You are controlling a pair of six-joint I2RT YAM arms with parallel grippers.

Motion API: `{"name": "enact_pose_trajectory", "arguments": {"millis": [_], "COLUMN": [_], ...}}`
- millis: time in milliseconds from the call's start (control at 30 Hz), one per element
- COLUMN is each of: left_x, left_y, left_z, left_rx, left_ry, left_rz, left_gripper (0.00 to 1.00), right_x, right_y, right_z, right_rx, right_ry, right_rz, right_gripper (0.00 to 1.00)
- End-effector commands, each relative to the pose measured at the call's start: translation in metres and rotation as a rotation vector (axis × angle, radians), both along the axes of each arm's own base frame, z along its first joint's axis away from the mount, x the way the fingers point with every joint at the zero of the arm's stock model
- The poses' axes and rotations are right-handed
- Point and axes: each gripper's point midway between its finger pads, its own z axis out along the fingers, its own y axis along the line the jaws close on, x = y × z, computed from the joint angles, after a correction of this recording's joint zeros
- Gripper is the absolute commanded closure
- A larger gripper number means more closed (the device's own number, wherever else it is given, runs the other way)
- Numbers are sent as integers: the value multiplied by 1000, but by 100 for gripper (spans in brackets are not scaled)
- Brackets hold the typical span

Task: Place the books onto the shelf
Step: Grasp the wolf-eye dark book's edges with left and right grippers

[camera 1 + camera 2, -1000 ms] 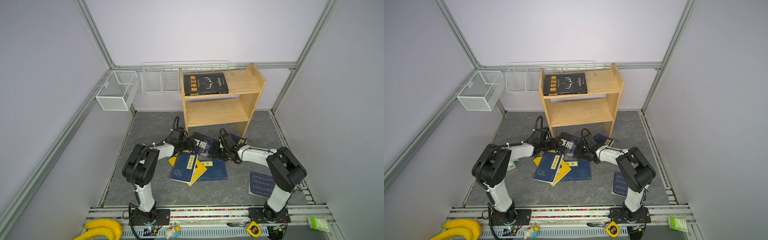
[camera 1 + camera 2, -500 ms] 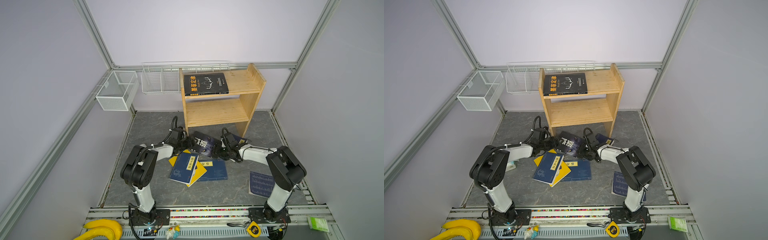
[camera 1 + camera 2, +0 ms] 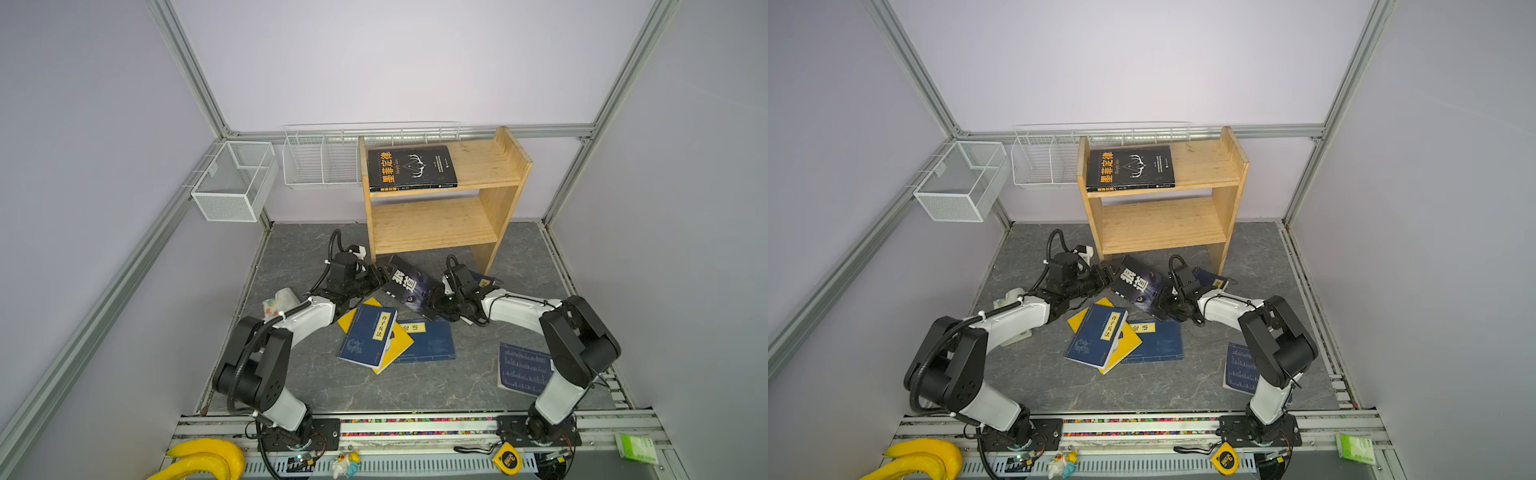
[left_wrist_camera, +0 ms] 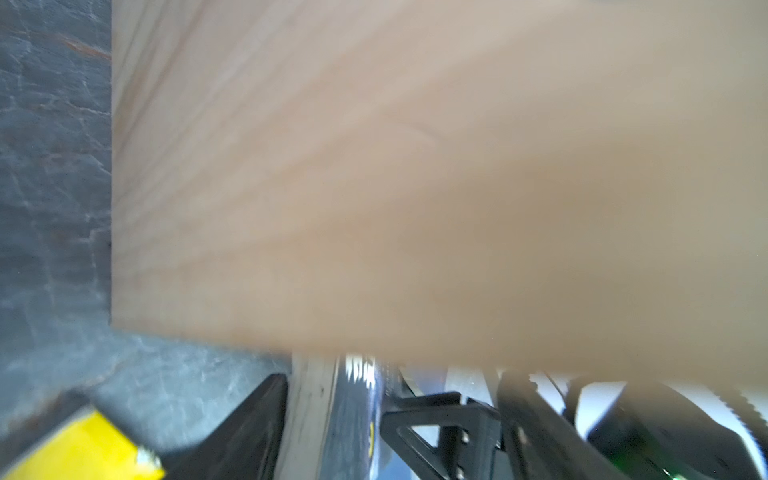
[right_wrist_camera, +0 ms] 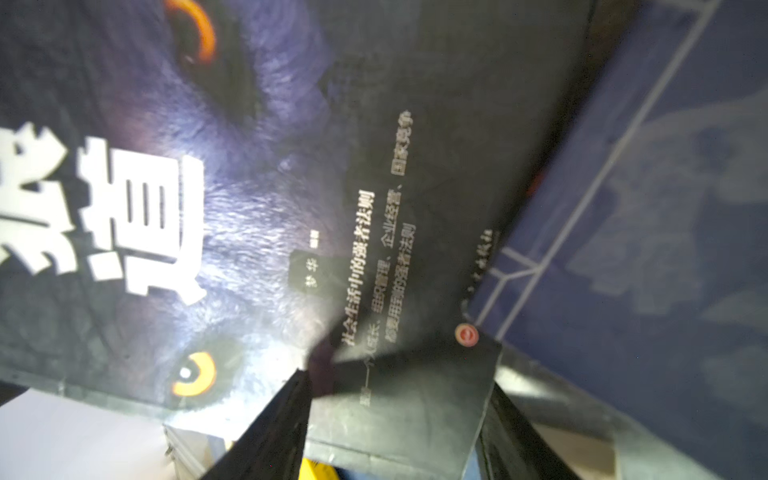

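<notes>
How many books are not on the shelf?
6. Black wolf book before the shelf; a top navy book on the yellow book; a lower navy book under both; a far navy book under the right arm; a near navy book beside its base. Others may be hidden.

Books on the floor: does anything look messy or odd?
Yes. A navy book, yellow book and second navy book overlap in a crooked heap; the black wolf-cover book sits askew between left gripper and right gripper.
</notes>
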Motion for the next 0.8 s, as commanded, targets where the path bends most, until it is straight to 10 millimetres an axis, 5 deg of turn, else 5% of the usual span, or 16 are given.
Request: {"name": "enact_pose_trajectory", "arguments": {"millis": [0,167,400,600,767], "left_x": [-56,-91,-124,-130,-123], "left_y": [-28,-19,34,63,63], "left_z": [3,-3,-58,-86,-82], "left_rx": [-51,22,159,190,155], "left_ry": [107,142,249,276,224], "left_rz": [-149,-111,66,205,232], "left_gripper": [20,17,14,14,14], "right_x": [-7,-24,-37,-47,-52], "right_y": [51,45,29,25,17], "right_z": [78,73,36,3,2], "right_rx": [221,160,31,-29,-76], "right_ry": [-181,-169,-108,-14,-27], "right_rz": [184,222,224,244,246], "right_gripper": [38,38,37,37,35]}}
